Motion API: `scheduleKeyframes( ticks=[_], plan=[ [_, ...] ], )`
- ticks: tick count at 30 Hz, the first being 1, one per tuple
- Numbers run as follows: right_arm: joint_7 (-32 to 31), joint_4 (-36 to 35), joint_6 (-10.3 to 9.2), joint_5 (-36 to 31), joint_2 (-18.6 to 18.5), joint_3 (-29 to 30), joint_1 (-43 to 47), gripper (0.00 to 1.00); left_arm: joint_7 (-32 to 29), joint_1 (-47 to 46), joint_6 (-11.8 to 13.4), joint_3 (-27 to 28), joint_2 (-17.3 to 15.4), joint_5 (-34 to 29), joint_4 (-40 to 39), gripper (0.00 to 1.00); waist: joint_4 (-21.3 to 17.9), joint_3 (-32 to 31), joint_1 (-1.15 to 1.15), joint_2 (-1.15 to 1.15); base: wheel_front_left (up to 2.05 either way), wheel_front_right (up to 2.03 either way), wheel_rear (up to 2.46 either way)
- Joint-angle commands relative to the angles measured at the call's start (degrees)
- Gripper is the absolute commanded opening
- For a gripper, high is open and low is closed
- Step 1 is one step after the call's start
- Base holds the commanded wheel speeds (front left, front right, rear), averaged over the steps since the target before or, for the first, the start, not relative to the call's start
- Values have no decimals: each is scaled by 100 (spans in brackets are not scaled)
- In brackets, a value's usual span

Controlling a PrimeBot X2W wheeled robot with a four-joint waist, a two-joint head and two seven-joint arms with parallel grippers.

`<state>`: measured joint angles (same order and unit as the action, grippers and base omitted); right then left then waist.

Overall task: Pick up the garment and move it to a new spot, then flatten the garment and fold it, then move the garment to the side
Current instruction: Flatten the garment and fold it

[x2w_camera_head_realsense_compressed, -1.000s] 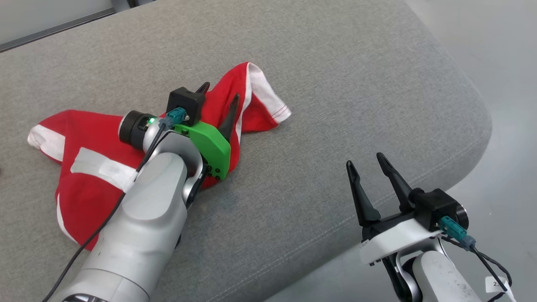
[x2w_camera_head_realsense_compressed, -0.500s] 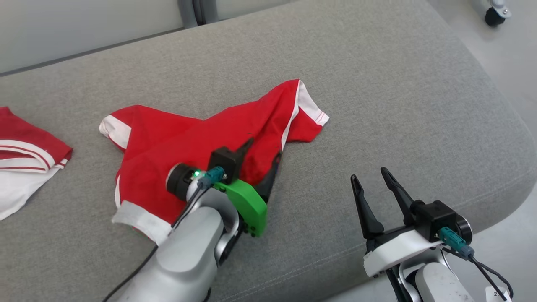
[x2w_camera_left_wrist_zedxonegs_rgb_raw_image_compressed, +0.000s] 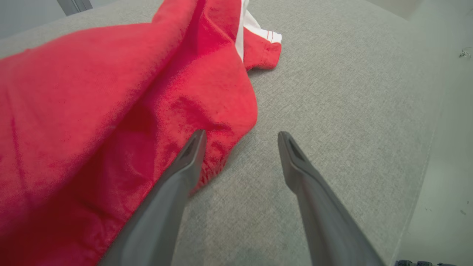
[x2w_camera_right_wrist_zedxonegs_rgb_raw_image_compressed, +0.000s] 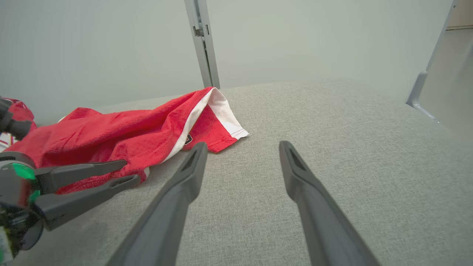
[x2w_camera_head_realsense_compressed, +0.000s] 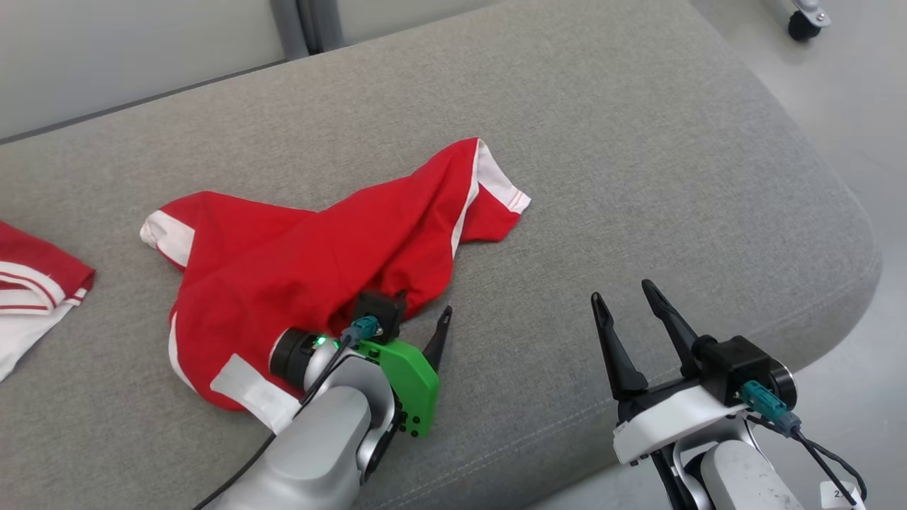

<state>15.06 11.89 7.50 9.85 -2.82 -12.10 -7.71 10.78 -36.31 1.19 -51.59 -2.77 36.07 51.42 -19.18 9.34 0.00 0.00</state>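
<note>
A red garment with white trim lies crumpled on the grey cushion. One sleeve points to the far right. My left gripper is open at the garment's near right edge. In the left wrist view its left finger lies over the red hem, its right finger over bare cushion, and nothing is held between them. My right gripper hangs open over the cushion's near right part, well apart from the cloth. From the right wrist I see the garment and the left gripper.
A second red and white garment lies at the left edge of the cushion. The cushion's rounded edge drops to pale floor on the right, where a caster wheel stands. A wall and metal post rise behind.
The head view has shifted. My left gripper, open throughout, has drawn back from over the garment's middle to its near right edge. The right arm has stayed put.
</note>
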Motion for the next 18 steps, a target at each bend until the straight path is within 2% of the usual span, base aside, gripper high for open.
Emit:
scheduleKeyframes(
  ticks=[1,9,10,13,18],
  plan=[
    [19,-24,-2,2,-12,10,-63,100,54,-95,39,38,-26,43,64,100,-231,214,0,0,0,0,0],
    [19,-88,-2,27,-11,64,-92,100,155,-320,64,156,-26,276,766,100,-389,379,0,0,0,0,0],
    [19,-98,-2,20,-11,88,-83,100,169,-337,40,160,-26,313,809,87,-374,384,0,0,0,0,0],
    [19,-104,-2,-21,-9,143,-59,100,198,-369,-26,140,-30,409,903,0,-280,368,0,0,0,0,0],
    [19,-118,-2,-44,-12,166,-76,100,294,-506,-245,59,-22,525,763,0,-44,298,0,0,0,0,0]
  ],
)
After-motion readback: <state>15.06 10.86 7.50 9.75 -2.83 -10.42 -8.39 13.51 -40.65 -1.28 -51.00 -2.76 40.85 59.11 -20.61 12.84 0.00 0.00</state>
